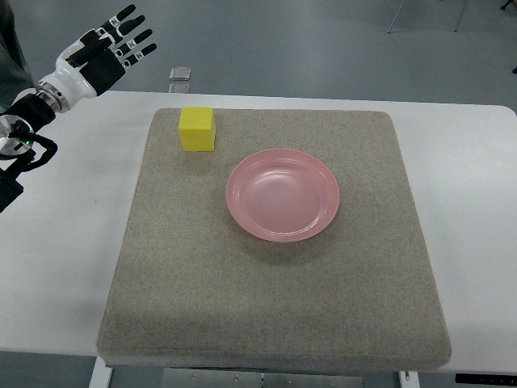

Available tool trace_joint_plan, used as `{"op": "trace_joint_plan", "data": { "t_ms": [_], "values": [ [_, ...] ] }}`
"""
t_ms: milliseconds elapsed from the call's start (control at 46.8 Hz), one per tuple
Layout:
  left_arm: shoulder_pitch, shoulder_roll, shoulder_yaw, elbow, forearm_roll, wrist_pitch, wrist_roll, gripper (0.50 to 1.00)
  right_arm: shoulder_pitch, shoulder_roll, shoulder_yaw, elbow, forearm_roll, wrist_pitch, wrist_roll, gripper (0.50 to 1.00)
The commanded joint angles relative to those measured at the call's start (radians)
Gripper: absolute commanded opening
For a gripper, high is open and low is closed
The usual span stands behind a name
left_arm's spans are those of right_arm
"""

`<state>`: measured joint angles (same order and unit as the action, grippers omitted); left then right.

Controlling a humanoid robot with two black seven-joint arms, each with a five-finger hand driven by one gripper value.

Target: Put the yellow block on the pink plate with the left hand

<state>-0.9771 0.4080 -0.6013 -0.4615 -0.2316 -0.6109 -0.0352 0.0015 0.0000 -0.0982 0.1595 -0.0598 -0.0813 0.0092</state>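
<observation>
A yellow block [197,128] sits near the far left corner of the grey mat [275,307]. To its right, at the mat's middle, lies an empty pink plate [283,194]. My left hand [121,40] hovers at the top left, beyond the table's far edge, left of and farther back than the block, with its fingers spread and nothing in them. The right arm does not show.
The mat lies on a white table [65,242]. A small clear object [180,74] stands at the table's far edge just behind the block. Chair legs [424,16] show on the floor at the top right.
</observation>
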Motion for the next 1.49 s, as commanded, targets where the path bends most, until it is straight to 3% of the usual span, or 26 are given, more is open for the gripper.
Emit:
{"op": "trace_joint_plan", "data": {
  "t_ms": [0,1004,1473],
  "values": [
    [0.000,0.000,0.000,0.000,0.001,0.000,0.000,0.994,0.000,0.000,0.000,0.000,0.000,0.000,0.000,0.924],
    [0.000,0.014,0.005,0.011,0.015,0.000,0.000,0.994,0.000,0.000,0.000,0.000,0.000,0.000,0.000,0.924],
    [-0.081,0.018,0.006,0.000,0.701,0.000,-0.012,0.992,0.000,0.000,0.000,0.000,0.000,0.000,0.000,0.924]
  ]
}}
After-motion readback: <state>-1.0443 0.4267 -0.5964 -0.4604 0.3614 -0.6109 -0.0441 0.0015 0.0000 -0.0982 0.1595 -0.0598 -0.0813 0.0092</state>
